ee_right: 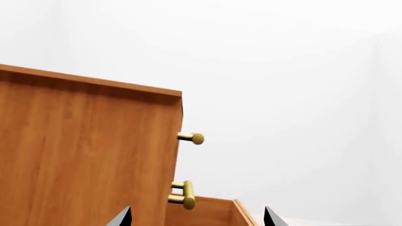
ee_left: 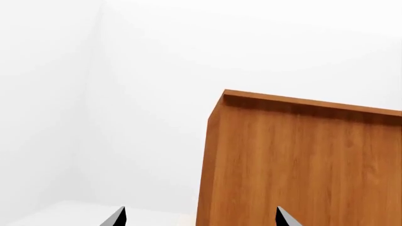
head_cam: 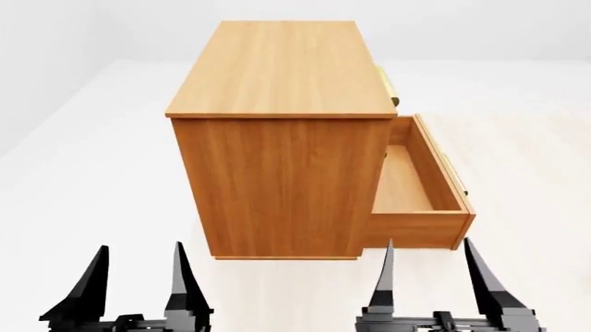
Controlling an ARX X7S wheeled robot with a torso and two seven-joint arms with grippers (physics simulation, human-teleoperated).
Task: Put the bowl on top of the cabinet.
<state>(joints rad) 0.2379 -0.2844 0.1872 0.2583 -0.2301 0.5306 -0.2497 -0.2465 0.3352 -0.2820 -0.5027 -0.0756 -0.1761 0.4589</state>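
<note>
Facing cabinet (head_cam: 277,159), both tools apparently apart

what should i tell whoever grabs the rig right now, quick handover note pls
Left gripper: open, empty, low in front of the cabinet's side panel.
Right gripper: open, empty, near the pulled-out drawer.
Cabinet: its flat top is bare; one lower drawer stands open and looks empty; brass handles face the robot's right.
Bowl: not in any view.
Done: nothing yet.
Left: find the bowl, grasp it, set it on the cabinet top.
</note>
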